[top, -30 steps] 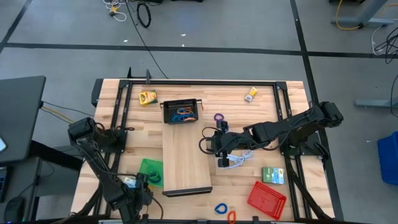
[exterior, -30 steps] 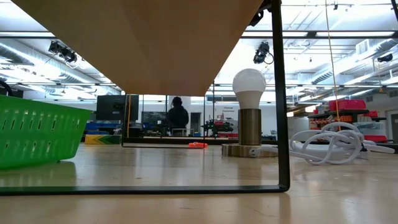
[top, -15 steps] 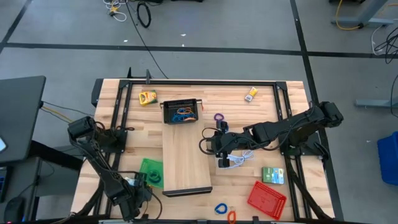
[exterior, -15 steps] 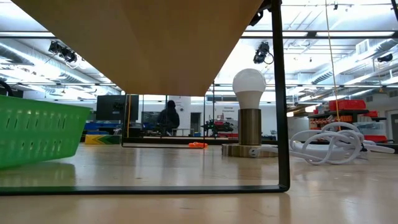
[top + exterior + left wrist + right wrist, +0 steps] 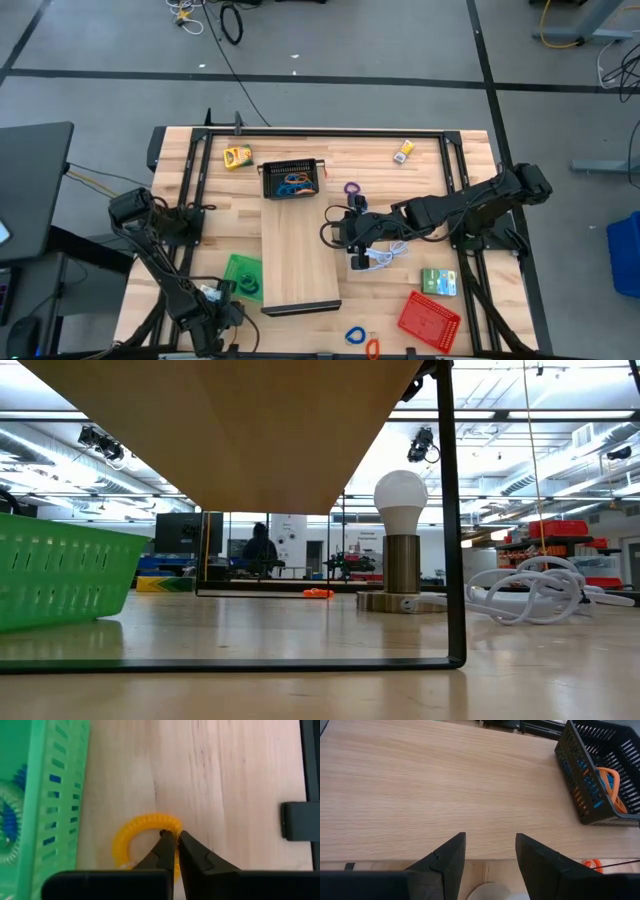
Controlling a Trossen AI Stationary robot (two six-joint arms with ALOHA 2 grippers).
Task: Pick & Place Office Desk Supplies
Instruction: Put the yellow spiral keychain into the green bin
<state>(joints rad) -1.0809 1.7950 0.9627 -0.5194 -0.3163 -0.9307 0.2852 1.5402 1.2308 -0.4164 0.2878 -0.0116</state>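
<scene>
Pinching a yellow coil band [image 5: 145, 840] in my closed left gripper [image 5: 172, 840] beside the green tray [image 5: 50, 795], right gripper [image 5: 490, 852] open, empty, over the wooden board [image 5: 420, 785].

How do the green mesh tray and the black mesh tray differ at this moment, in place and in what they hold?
The green mesh tray sits at the table's near left by the left gripper; the black mesh tray sits farther back, at the far end of the long wooden board.
The green tray holds a blue and pale coiled band; the black tray holds blue and orange loops.
Both are small mesh-walled trays lying flat.
</scene>
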